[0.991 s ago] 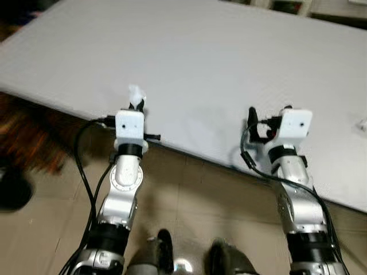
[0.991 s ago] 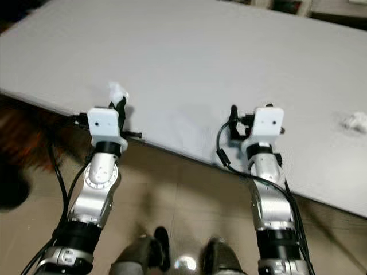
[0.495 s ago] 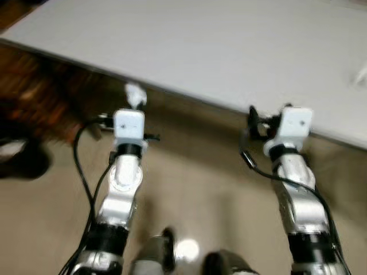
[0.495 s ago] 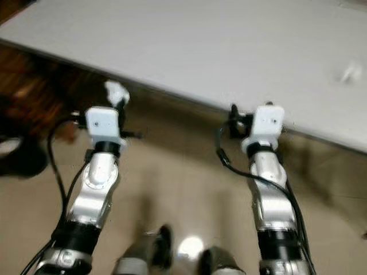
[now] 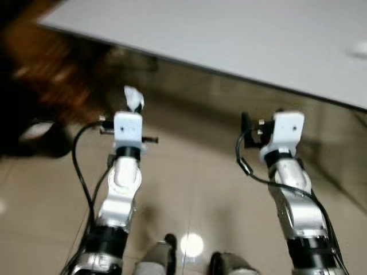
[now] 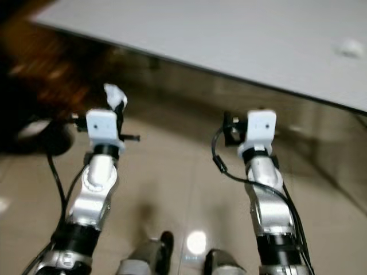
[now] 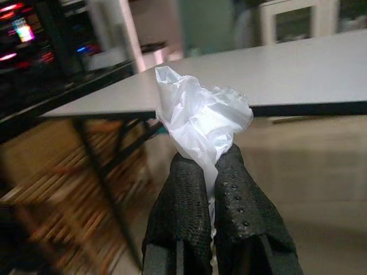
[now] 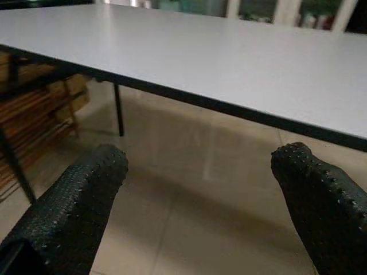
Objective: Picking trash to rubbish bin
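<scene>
A crumpled white piece of plastic trash (image 7: 198,117) sticks out from between the two black fingers of my left gripper (image 7: 210,167), which is shut on it. In the head view the same white wad (image 5: 133,98) sits at the tip of my left arm, held over the tiled floor in front of the table. My right gripper (image 8: 200,172) stands open with nothing between its fingers (image 8: 92,183), held over the floor just short of the table edge. Another small white scrap (image 6: 348,48) lies on the table at the far right.
A large grey table (image 5: 241,28) spans the far side, with a dark leg (image 8: 118,109) under its edge. Dark furniture and a dark rounded object (image 5: 43,137) lie at the left. Beige glossy floor tiles (image 5: 195,189) stretch around my feet.
The camera has backed away from the table: its edge has slid up the picture and both grippers, earlier over the tabletop, now hang over the floor. The left stays shut on the white trash.
</scene>
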`<state>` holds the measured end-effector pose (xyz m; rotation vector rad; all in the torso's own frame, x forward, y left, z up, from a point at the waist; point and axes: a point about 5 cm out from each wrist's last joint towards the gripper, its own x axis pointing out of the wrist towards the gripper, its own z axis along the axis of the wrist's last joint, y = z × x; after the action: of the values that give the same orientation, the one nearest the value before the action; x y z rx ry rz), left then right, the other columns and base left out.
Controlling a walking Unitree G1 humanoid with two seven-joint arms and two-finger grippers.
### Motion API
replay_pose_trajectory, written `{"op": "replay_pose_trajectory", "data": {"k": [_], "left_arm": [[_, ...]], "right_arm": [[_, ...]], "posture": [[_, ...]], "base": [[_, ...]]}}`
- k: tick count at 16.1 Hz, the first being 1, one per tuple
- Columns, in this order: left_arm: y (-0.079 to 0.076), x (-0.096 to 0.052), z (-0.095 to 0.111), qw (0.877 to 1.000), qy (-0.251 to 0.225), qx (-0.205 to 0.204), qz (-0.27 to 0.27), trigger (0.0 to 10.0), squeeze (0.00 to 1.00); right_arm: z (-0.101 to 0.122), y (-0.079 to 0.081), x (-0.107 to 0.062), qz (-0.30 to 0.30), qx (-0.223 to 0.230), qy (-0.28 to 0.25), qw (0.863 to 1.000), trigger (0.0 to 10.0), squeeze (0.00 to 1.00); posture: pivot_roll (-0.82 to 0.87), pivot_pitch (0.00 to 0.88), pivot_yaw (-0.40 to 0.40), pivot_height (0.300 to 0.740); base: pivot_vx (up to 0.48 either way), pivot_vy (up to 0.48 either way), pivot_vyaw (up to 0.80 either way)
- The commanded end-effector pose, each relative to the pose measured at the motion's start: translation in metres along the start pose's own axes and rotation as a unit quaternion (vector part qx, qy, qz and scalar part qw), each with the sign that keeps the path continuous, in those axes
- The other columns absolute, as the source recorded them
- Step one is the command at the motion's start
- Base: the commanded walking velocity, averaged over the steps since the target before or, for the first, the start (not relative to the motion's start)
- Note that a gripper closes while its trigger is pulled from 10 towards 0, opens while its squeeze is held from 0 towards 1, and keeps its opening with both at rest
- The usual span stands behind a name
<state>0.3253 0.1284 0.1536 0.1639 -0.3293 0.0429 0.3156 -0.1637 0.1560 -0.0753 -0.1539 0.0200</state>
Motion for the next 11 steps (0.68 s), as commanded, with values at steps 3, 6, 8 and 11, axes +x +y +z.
{"op": "replay_pose_trajectory", "data": {"k": [3, 6, 8, 11], "left_arm": [[-0.0023, -0.0014, -0.0003, 1.000, 0.004, 0.003, -0.004, 10.0, 0.00], [-0.0033, -0.0015, -0.0004, 1.000, 0.005, -0.001, -0.006, 10.0, 0.00], [-0.0033, -0.0013, 0.0000, 1.000, 0.005, -0.003, -0.006, 10.0, 0.00], [-0.0026, -0.0018, 0.0000, 1.000, 0.005, -0.003, -0.006, 10.0, 0.00]], "right_arm": [[0.0004, 0.0011, -0.0014, 0.004, 0.001, 0.003, 1.000, 10.0, 0.00], [-0.0005, 0.0026, -0.0016, 0.008, 0.002, 0.006, 1.000, 10.0, 0.00], [-0.0011, 0.0025, -0.0017, 0.009, 0.002, 0.008, 1.000, 10.0, 0.00], [-0.0014, 0.0025, -0.0019, 0.009, 0.002, 0.009, 1.000, 10.0, 0.00]], "posture": [[-0.03, 0.239, 0.027, 0.740], [-0.03, 0.241, 0.027, 0.740], [-0.03, 0.244, 0.026, 0.740], [-0.02, 0.250, 0.026, 0.740]], "base": [[0.000, 0.000, 0.80], [0.000, 0.000, 0.80], [0.000, 0.000, 0.80], [0.000, 0.000, 0.80]]}}
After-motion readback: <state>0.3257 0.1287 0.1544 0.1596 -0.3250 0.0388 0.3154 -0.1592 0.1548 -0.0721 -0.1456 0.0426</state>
